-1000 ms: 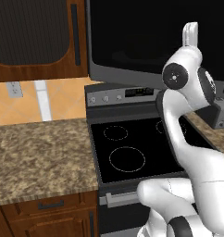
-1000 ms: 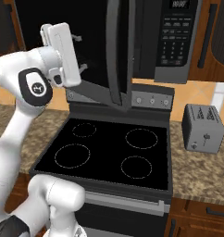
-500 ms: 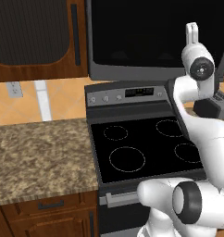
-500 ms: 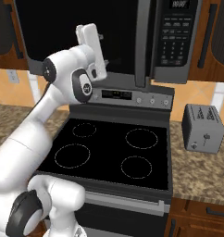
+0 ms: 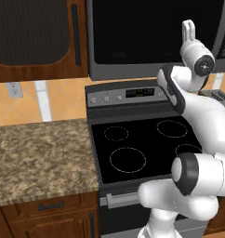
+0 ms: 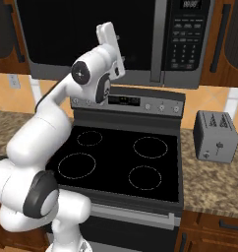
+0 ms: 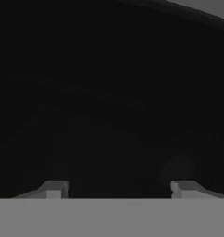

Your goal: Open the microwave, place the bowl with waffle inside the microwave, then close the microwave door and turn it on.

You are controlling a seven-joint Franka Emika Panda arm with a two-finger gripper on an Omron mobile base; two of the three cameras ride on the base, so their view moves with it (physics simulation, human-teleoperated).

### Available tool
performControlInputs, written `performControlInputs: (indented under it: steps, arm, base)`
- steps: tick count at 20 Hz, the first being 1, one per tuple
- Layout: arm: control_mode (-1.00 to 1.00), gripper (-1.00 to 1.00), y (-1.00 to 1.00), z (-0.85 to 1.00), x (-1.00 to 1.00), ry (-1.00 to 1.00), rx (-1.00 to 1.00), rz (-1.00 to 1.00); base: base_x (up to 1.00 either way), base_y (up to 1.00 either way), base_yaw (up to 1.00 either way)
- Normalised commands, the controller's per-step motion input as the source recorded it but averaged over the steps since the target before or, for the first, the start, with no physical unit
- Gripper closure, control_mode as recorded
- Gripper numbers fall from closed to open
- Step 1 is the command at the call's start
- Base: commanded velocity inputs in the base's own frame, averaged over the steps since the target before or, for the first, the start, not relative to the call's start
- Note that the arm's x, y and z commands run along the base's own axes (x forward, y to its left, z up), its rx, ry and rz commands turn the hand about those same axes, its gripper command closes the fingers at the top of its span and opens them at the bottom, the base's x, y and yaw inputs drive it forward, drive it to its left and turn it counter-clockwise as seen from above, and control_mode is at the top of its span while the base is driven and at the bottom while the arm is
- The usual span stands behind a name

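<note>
Far left in the left base view, a dark wood upper cabinet (image 5: pixel 35 39) hangs over a speckled granite counter (image 5: pixel 40 155), with a wall outlet (image 5: pixel 14 89) on the tan backsplash between them.

Next rightward stands the black glass-top stove (image 5: pixel 142 148), its knob panel along the back. Directly above it is mounted the microwave (image 5: pixel 156 39). The microwave door (image 6: pixel 89 34) lies flush with the frame, closed, its black glass facing the room. In the right base view the vertical grey handle (image 6: pixel 158 39) runs along the door's right side, with the keypad panel (image 6: pixel 186 37) just beyond it.

The white arm rises in front of the stove with the hand raised against the door glass. The gripper (image 7: pixel 118 190) points straight at dark glass in the hand view; the two fingertips (image 7: pixel 53 189) stand well apart with nothing between them. Whether they touch the glass cannot be told.

Far right in the right base view, a small grey toaster (image 6: pixel 217 136) sits on the counter beside the stove.
</note>
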Motion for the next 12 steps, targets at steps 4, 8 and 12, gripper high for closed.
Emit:
performControlInputs:
  steps: [4,8,12]
  arm:
    - [-1.0,-1.0,0.0,-0.2,1.0,0.24,0.0,0.05]
    - [-1.0,-1.0,0.0,0.1,0.28,0.14,0.0,0.07]
    - [-1.0,-1.0,-0.01,0.66,-0.62,0.01,0.0,0.13]
  base:
    - [0.0,0.0,0.0]
    - [0.0,0.0,0.0]
    - [0.0,0.0,0.0]
